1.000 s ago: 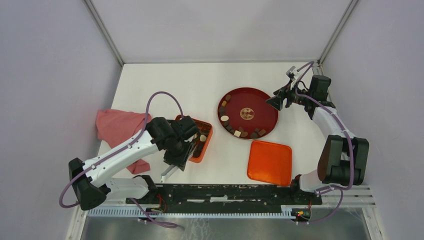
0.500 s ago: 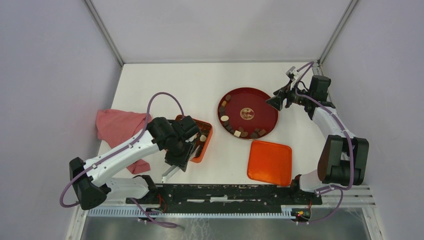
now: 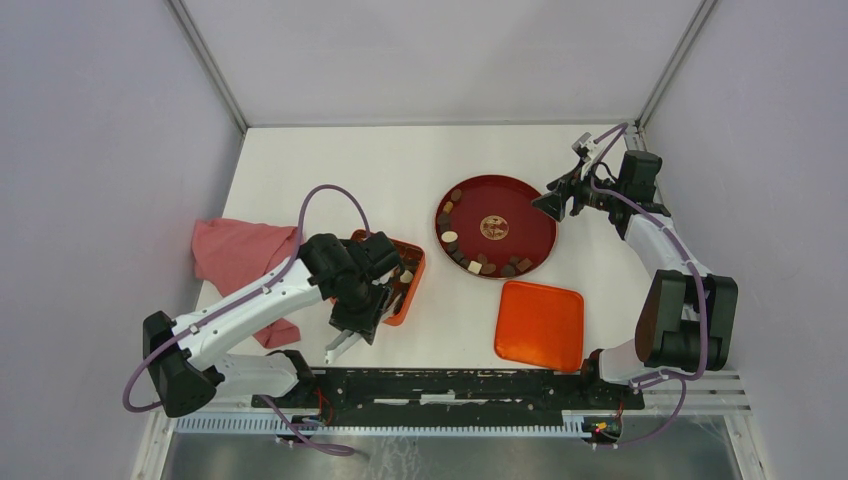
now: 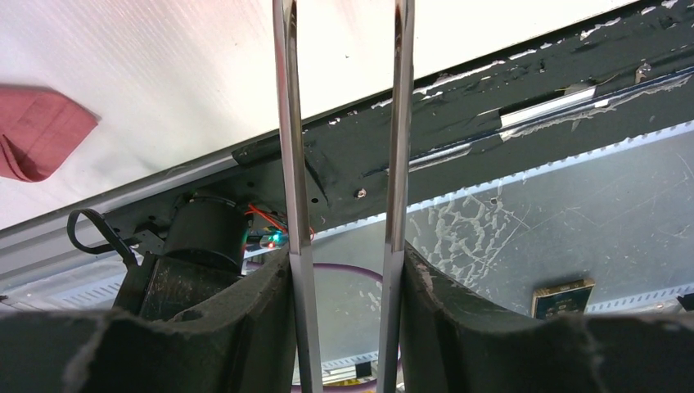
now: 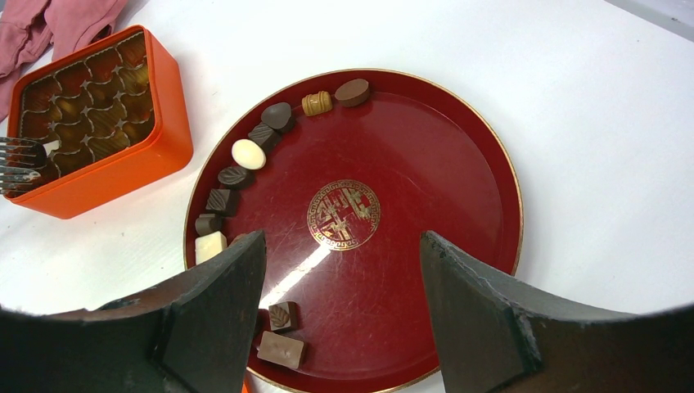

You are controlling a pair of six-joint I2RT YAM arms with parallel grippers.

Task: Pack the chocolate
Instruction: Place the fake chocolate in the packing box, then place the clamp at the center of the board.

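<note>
Overhead, a white table (image 3: pixel 350 170) fills the view. At centre right lies a round dark-red plate (image 5: pixel 442 164). The chocolate (image 5: pixel 248 154), small dark, mid-brown and cream pieces, curves in a line along the plate's left and lower rim. Left of the plate stands an orange box (image 5: pixel 123 168) with a gold compartmented tray, and at least one pale piece rests inside it. An orange lid (image 3: pixel 540 325) lies flat below the plate, and a pink cloth (image 3: pixel 235 255) is bunched at the left edge of the table.

The left gripper (image 3: pixel 360 322) hangs over the lower left corner of the box. Its pads are clenched on the two thin blades of metal tongs (image 4: pixel 293 164); the blades stand apart with nothing visible between them. Toothed metal tips show over the box at the left edge of the right wrist view. The right gripper (image 5: pixel 342 254) hovers at the plate's right rim, its fingers spread wide and holding nothing.
</note>
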